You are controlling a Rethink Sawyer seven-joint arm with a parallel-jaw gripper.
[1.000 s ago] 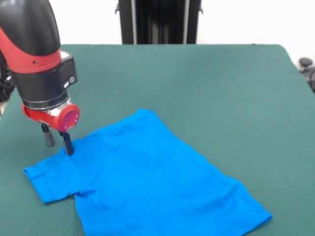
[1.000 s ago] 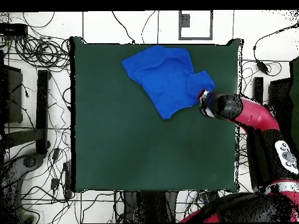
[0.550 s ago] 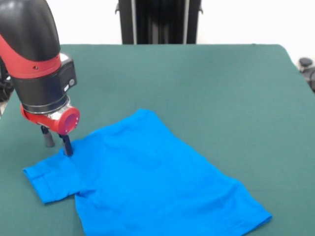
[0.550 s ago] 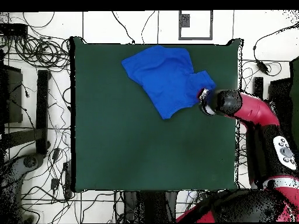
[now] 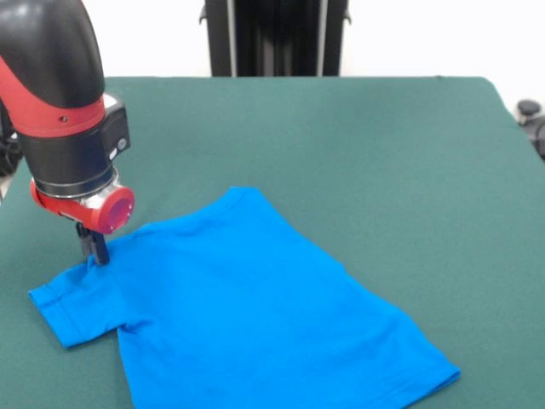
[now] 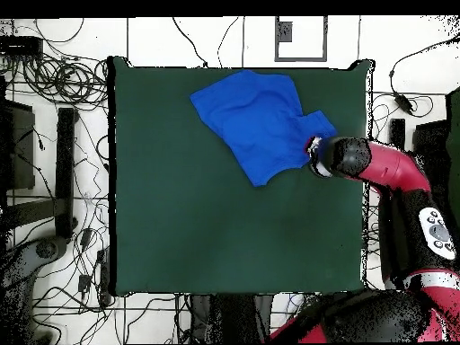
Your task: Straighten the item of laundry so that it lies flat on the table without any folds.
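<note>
— Where did you have the shirt (image 5: 247, 307)?

— Near the table's (image 5: 383, 145) front edge, mostly flat, one sleeve (image 5: 72, 298) out to the side.

— And your gripper (image 5: 94, 249)?

— Pinched shut on the shirt by that sleeve's shoulder seam. You did best dragging low and outward, judging by the slack there.

Two separate dark gripper (image 5: 94, 246) fingers now drawn together on the sleeve edge of the bright blue thin-fabric T-shirt (image 5: 247, 307), sleeve and body dragged along with it, sleeve pinched up into a small fold at the tips
</note>
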